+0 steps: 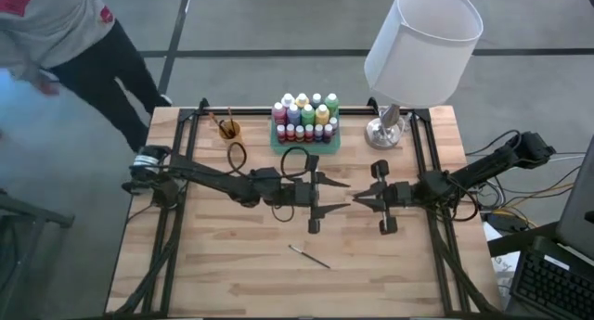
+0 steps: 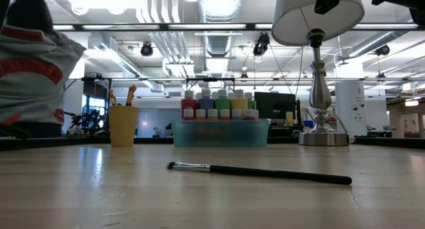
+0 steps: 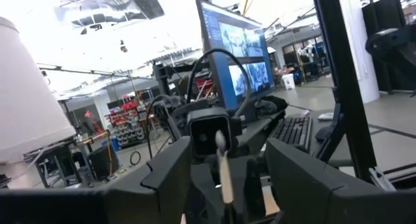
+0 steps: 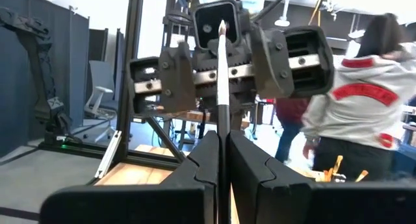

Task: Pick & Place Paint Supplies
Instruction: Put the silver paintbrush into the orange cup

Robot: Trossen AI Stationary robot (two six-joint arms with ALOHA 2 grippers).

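A thin paintbrush (image 1: 308, 256) lies loose on the table (image 1: 204, 274) near its front edge, toward the middle, so at least that one is not yet put away. Farther in, above the table's centre, the two arms meet tip to tip. The right end effector (image 1: 355, 198) has its fingers pressed together on a second brush (image 4: 221, 87), pale tip pointing at the other arm. The left end effector (image 1: 344, 183) faces it with fingers spread, and the brush tip stands between them; this looks like a hand-over about to happen, though I cannot tell whether the left fingers touch it yet. Toward the back edge, the paint bottles (image 1: 304, 117) already stand packed in the green tray (image 1: 306, 146), and the yellow cup (image 1: 229, 130) just beside it, nearer the back left corner, holds a few brushes. A lamp (image 1: 419, 44) stands toward the back right corner. So the bottles appear done; brushes remain.

The overhead view shows both arms and the whole layout. The level view misses most of the arms but shows the loose brush lying flat, bristles pointing away from the lamp's side. Only the wrist views reveal the held brush and the grip on it. A person (image 1: 65, 32) stands beyond the back left corner.
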